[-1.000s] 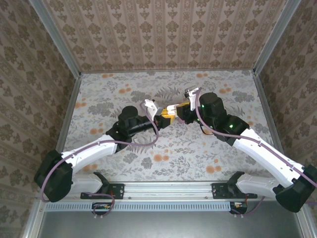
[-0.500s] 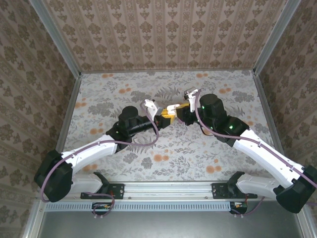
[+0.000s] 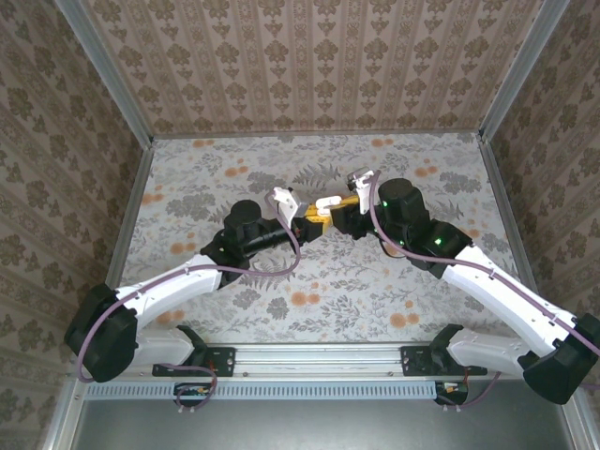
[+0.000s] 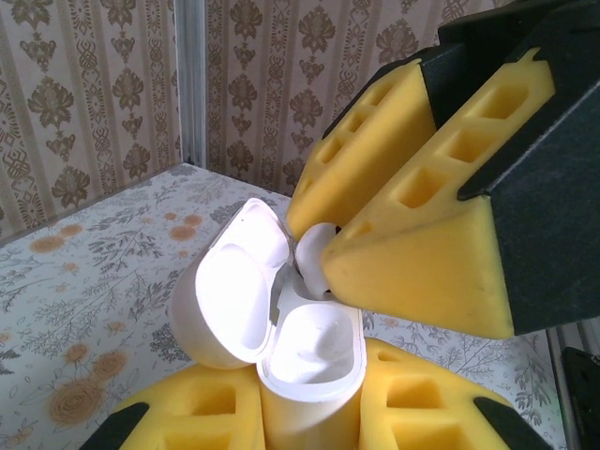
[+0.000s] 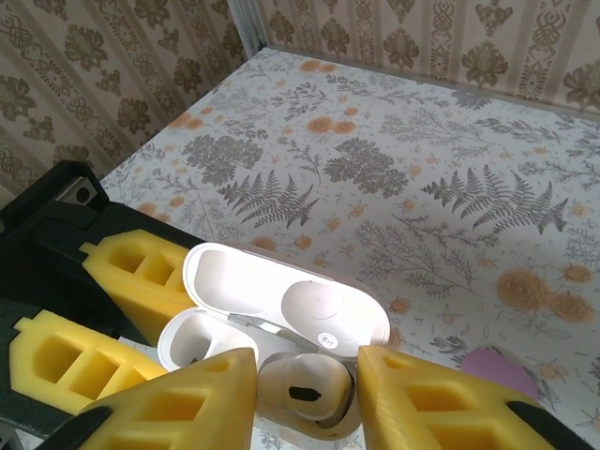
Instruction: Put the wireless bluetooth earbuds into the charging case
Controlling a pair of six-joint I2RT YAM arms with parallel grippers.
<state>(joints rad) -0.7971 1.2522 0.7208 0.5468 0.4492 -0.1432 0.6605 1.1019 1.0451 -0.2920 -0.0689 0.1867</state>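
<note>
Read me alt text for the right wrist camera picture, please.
A white earbud sits between the yellow fingers of the right claw, at the mouth of an open white case. The left claw grips the case from the left, above a flower-print table.

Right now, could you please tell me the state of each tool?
Left tool: closed, holding the open white case.
Right tool: around a white earbud; grip cannot be told.

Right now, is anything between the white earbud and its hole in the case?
Nothing visible. The left tool holds the charging case with its lid open, and the white earbud sits between the fingers of the right tool, right at the opening.
</note>
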